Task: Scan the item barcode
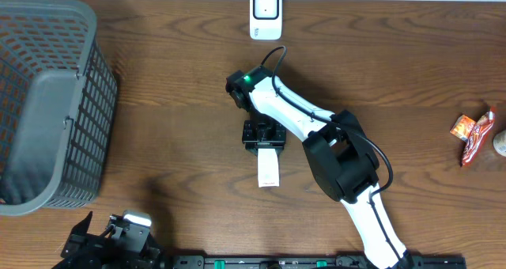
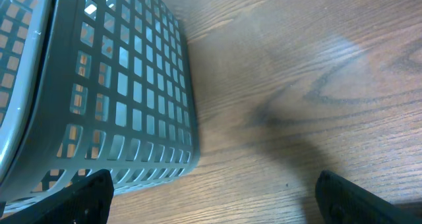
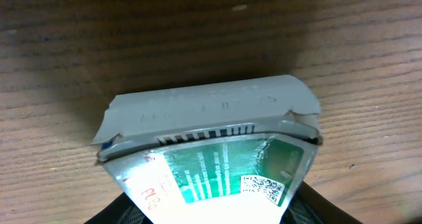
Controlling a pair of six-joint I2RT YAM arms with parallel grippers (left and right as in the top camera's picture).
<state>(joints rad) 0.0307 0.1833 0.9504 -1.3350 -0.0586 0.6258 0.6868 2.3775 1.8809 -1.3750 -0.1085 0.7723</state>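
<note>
overhead, your right hand [image 1: 264,136] hides the top end of the packet [image 1: 269,171]; in its wrist view the packet runs off the bottom edge, most of its print too blurred to read, and you can't tell whether the fingers [image 3: 115,216] grip it. the basket [image 1: 91,134] is cut by the left edge, the left hand [image 1: 111,236] by the bottom

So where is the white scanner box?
In the overhead view, the white scanner box sits top middle, straight beyond the right pincer and the flat white packet.
</note>
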